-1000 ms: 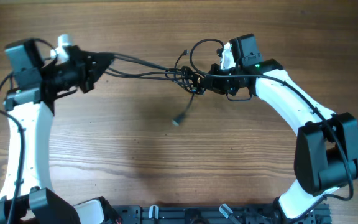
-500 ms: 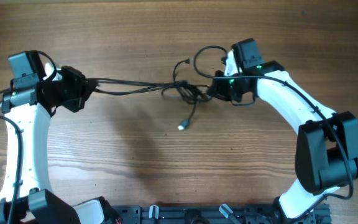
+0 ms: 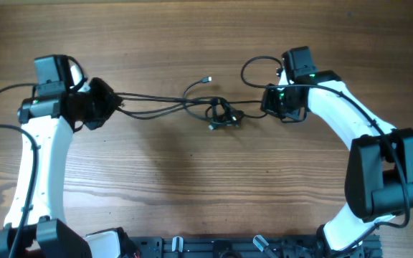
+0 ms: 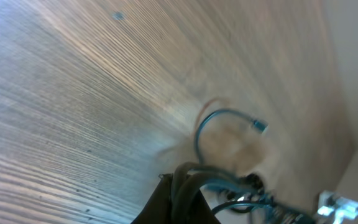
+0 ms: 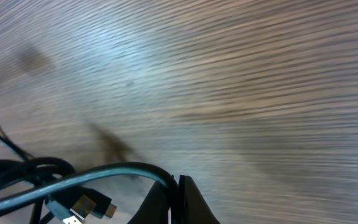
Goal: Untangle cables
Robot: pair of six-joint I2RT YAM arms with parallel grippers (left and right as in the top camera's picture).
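Wood-grain tabletop [image 3: 192,201] fills the overhead view. On it the left gripper [image 3: 115,105] has its fingers pressed together on the cables [image 3: 178,102], and the right gripper [image 3: 269,109] is clamped on them likewise, so the strands run nearly taut between the two. From the left fingers the cords lead toward three o'clock into a tight knot [image 3: 221,115], which sits near the right gripper at its nine o'clock. One loose plug end [image 3: 206,79] curls off at eleven o'clock from the knot, and a loop [image 3: 244,70] of the right arm's own cable rises at about eleven o'clock of the right gripper (the wrist views are too blurred to show which strand crosses which). Pulling harder from here would likely cinch the knot. The better move is probably to bring the grippers toward each other for slack, then release one grip and draw the loose plug end back out through the knot.
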